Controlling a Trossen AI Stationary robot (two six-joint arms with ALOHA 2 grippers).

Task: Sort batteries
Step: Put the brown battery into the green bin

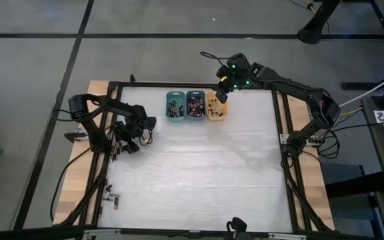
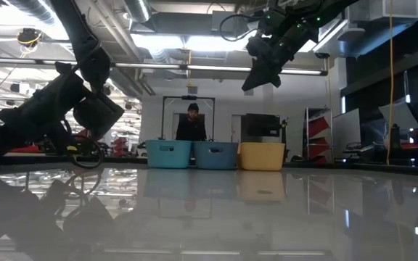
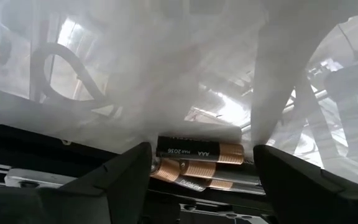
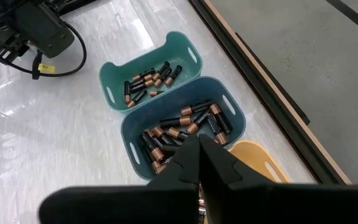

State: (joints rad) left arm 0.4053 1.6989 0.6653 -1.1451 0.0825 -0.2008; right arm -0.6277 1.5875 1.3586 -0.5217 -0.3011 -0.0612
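Batteries: small dark cells with coppery bands, held in three bins in a row at the far edge of the table. One lot lies loose in the teal bin, a fuller lot in the blue bin next to it; contents of the orange bin are hidden in the right wrist view behind that arm's fingers, though the high view shows dark cells in it too. Right gripper: fingers pressed together, nothing between them; raised well above the bins, over the meeting of the blue and orange bins, with the teal bin farther out ahead of it. Further batteries: a few AAA cells stacked just ahead of the left gripper, between its two fingers, lying against a dark frame rail below a white translucent sheet. Left gripper: jaws standing wide apart, not touching the cells; low at the table's left edge, well apart from the bins. Person: standing in the room beyond the table, seen in the low view behind the bins.
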